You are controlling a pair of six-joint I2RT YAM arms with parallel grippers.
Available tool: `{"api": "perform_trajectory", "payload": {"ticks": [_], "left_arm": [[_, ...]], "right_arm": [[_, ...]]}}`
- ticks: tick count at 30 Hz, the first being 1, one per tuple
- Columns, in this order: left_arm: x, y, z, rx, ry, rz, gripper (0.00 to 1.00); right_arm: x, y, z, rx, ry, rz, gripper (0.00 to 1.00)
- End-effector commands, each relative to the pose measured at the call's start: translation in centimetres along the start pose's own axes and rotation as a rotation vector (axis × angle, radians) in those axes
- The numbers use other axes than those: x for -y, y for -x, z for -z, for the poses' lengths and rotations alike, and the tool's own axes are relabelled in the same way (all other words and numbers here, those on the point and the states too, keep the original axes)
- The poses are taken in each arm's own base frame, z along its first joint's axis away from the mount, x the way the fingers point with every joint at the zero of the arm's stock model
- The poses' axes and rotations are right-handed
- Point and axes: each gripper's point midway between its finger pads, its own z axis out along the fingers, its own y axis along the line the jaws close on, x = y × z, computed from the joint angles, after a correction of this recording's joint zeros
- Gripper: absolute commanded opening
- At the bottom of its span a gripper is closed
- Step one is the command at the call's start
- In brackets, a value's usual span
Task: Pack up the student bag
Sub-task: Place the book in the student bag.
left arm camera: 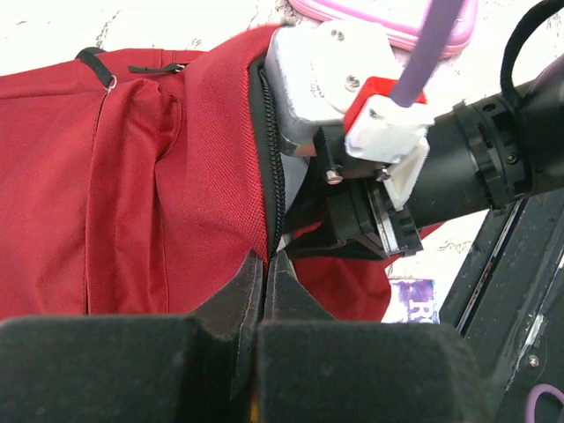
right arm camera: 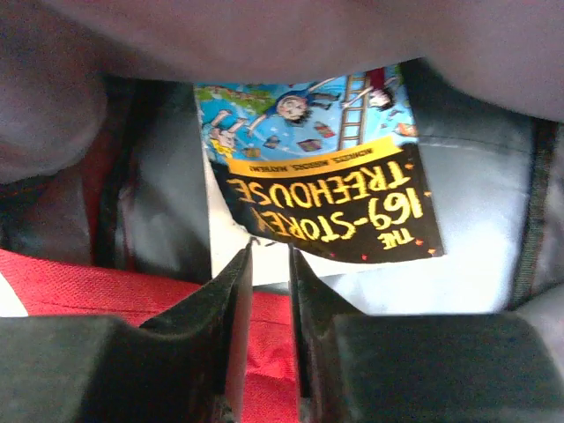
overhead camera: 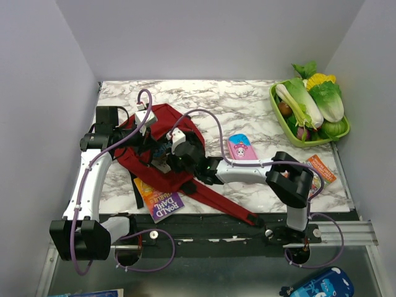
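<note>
Table: white marble-patterned top boxed in by plain grey walls, with the arm bases at its near edge.
Bag: dark red bag lying flat on the left half of the table, between the two arms, with its zipped mouth pulled open.
Strap: one red strap trails from the bag toward the near edge, ending close to the right arm's base.
Left gripper: the left gripper has its fingers pressed together, clamped on the bag's fabric right at the zip edge, holding that lip up.
Right gripper: the right gripper is reached inside the bag's mouth, fingers a narrow gap apart. Whether they touch anything, I cannot tell.
Treehouse book: "The 169-Storey Treehouse" lies inside the bag against the grey lining, its lower edge just beyond the right fingertips.
Dahl book: a purple and orange Dahl book lies on the table at the bag's near side, partly tucked under it.
Pink case: a pink case sits just right of the bag, beside the right forearm.
Orange booklet: an orange booklet lies near the table's right edge, behind the right arm's elbow.
Tray: a green tray of toy vegetables sits in the far right corner, well apart from the bag.
Blue case: a blue case lies below the table's near edge, at bottom right.
</note>
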Motion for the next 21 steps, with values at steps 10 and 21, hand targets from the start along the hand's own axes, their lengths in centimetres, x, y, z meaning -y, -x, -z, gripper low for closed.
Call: {"api": "perform_trajectory", "payload": {"ticks": [10,21], "left_arm": [[-2.6,-0.3,-1.1,0.032,0.096,-0.029,0.0],[-2.7,-0.1,-0.8,0.048,0.134,-0.021,0.0]], "right_arm": [[-3.8,-2.0,8.7,0.037,0.19,0.189,0.4],[-12.6,-7.0,6.9,-0.085,0.236,0.468,0.92]]}}
